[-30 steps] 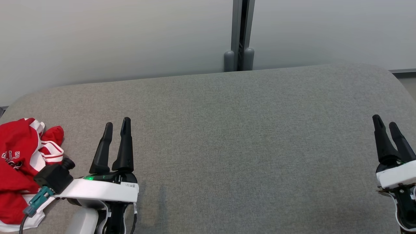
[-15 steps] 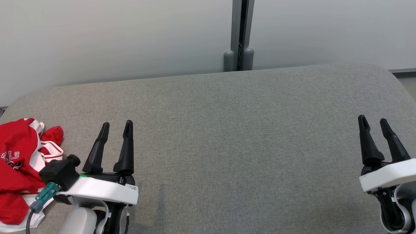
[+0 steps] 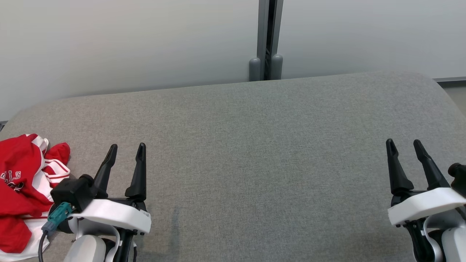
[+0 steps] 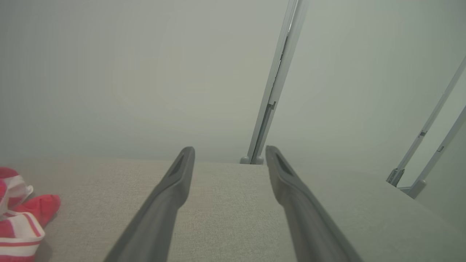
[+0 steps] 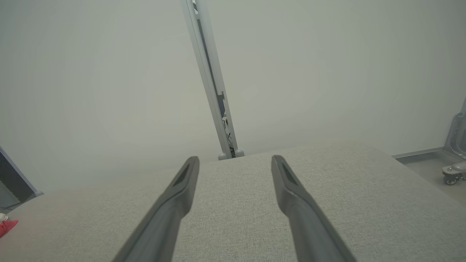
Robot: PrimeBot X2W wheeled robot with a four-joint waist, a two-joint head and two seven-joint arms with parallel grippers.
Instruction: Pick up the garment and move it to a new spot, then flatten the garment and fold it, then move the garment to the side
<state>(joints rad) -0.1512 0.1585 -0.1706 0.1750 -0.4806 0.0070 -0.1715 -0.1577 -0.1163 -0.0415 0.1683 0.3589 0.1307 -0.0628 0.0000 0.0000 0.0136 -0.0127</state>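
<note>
The left gripper (image 4: 229,153) rises from the bottom edge with its two long dark fingers (image 4: 171,196) spread wide apart and nothing between them. Both fingers hang over a grey woven upholstered surface (image 4: 225,218), and they do not touch it. At the lower left edge lies a crumpled red garment (image 4: 22,222) with white striped trim, resting on the fabric well apart from the nearer finger and partly cut off by the frame. Behind the surface stands a pale, plain wall (image 4: 127,72). A slim grey metal post (image 4: 278,80) runs up it at a slant, ending in two rounded feet at the surface's far edge. Two more slanted metal struts (image 4: 429,123) stand at the right.
</note>
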